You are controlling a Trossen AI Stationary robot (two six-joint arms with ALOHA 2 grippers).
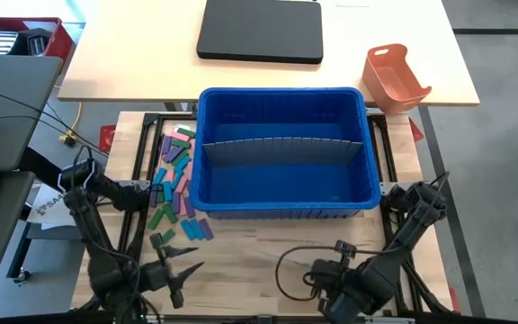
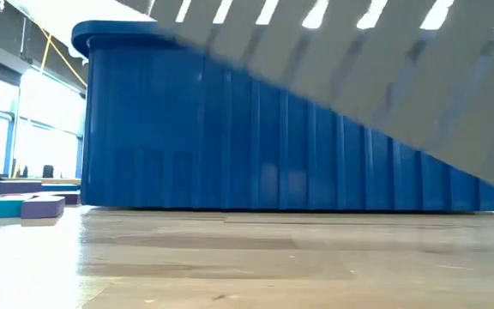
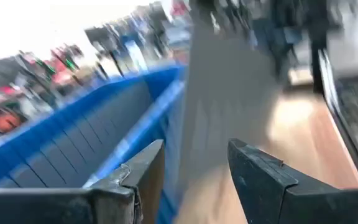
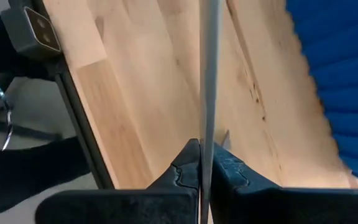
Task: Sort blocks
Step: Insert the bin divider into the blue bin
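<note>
The blocks [image 1: 176, 184], green, pink, purple and blue, lie in a loose heap on the table left of the blue bin [image 1: 281, 205]; a few of these blocks [image 2: 24, 204] show in the low view. A grey slotted divider sheet [image 2: 384, 77] hangs tilted above the table's near part, with my right gripper [image 4: 202, 146] shut on it. My left gripper [image 3: 194, 168] stands open at the near left [image 1: 180, 268], pointing level toward the sheet [image 3: 229, 93] beyond its fingertips; I cannot tell whether it touches it. Another grey divider [image 1: 281, 146] stands inside the bin. My right gripper pinches the divider sheet's edge [image 4: 205, 127] between its two fingers, coming steeply from above. The sheet shows edge-on, running straight out from the fingers. In the low view its lower edge [image 2: 376, 129] slants clear above the tabletop.
The blue bin [image 2: 256, 146] fills the table's middle and far part. Bare wood lies between it and the near edge, where a black cable loop [image 1: 286, 270] hangs by the right arm. On the far desk are an orange-red tray [image 1: 396, 76] and a black flat case [image 1: 261, 31].
</note>
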